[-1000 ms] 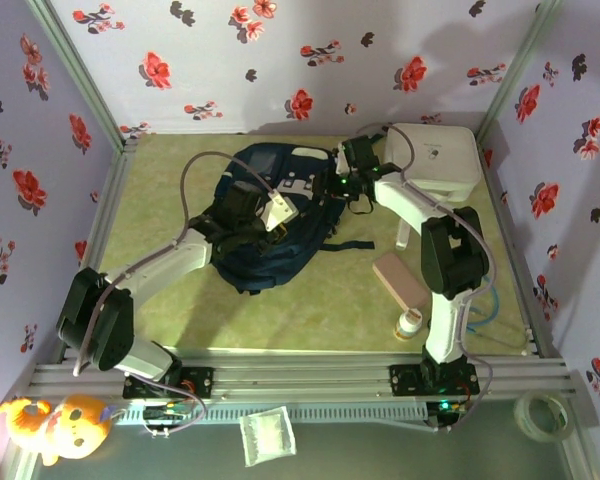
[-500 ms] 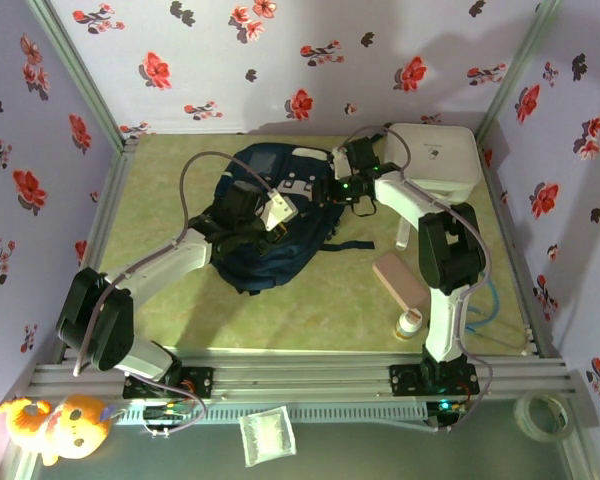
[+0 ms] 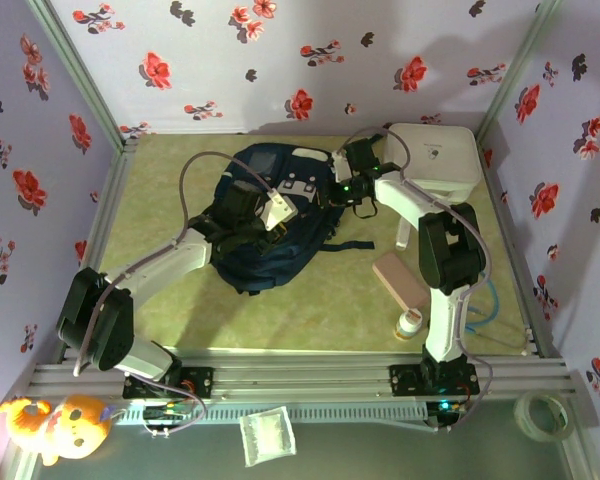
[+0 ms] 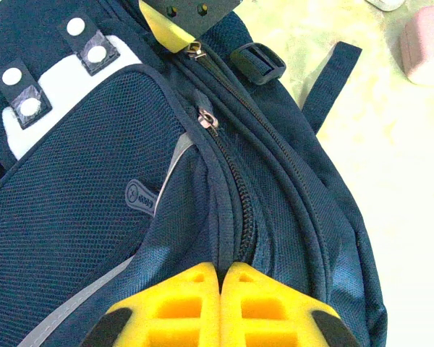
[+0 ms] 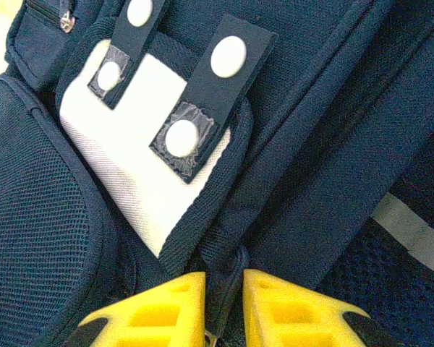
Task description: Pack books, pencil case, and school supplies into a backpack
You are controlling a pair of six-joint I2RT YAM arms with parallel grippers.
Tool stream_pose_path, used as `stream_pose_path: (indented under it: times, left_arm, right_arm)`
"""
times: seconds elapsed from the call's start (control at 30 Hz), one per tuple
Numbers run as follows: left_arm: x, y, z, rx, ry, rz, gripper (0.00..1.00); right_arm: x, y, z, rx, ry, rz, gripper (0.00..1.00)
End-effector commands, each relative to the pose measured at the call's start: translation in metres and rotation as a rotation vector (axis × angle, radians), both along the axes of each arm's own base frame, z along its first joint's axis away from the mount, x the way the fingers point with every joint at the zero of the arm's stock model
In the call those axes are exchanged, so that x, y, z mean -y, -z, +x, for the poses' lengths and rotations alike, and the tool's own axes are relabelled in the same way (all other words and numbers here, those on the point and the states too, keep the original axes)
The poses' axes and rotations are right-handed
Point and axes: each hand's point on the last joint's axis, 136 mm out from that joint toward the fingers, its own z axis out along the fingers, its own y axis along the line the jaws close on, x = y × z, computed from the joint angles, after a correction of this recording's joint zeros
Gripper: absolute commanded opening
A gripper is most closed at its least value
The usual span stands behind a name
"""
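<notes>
**Occluded and cropped regions**

Top view: the left arm lies across the middle of the backpack [image 3: 270,250] and hides the fabric beneath it. The right arm covers the 8 o'clock corner of the white box [image 3: 435,160]. The small bottle [image 3: 410,322] is too small for its label to be read.

Left wrist view: the left gripper [image 4: 220,273] is cropped at 6 o'clock and the pencil case [image 4: 427,47] at 2 o'clock.

Right wrist view: the right gripper [image 5: 224,280] is cropped at 6 o'clock. Whether the dark strip it pinches is a fold or a zip tab cannot be told.

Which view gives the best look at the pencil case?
Top external: the pencil case lies whole, to the right of the backpack. The left wrist view catches just one pink corner of it at the frame edge.
</notes>
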Motion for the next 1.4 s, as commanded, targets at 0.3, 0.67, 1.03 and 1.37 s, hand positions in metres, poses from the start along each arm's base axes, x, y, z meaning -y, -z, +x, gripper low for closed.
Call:
stream_pose_path:
  times: [0.3, 0.67, 1.03, 1.37]
  left_arm:
    - [0.007, -0.015, 0.008, 0.017, -0.01, -0.071, 0.0]
    - [0.009, -0.01, 0.009, -0.004, -0.018, -0.068, 0.0]
    - [0.009, -0.01, 0.011, -0.027, -0.025, -0.056, 0.0]
    - [0.016, -0.019, 0.018, -0.037, -0.042, -0.087, 0.0]
  right_arm:
    - [-0.004, 0.019, -0.005, -0.127, 0.048, -0.003, 0.31]
    - [0.002, -0.001, -0.006, -0.084, 0.149, 0.031, 0.13]
    - [0.004, -0.037, -0.02, 0.039, 0.125, 0.113, 0.04]
    - [-0.006, -0.057, -0.032, 0.091, 0.08, 0.236, 0.0]
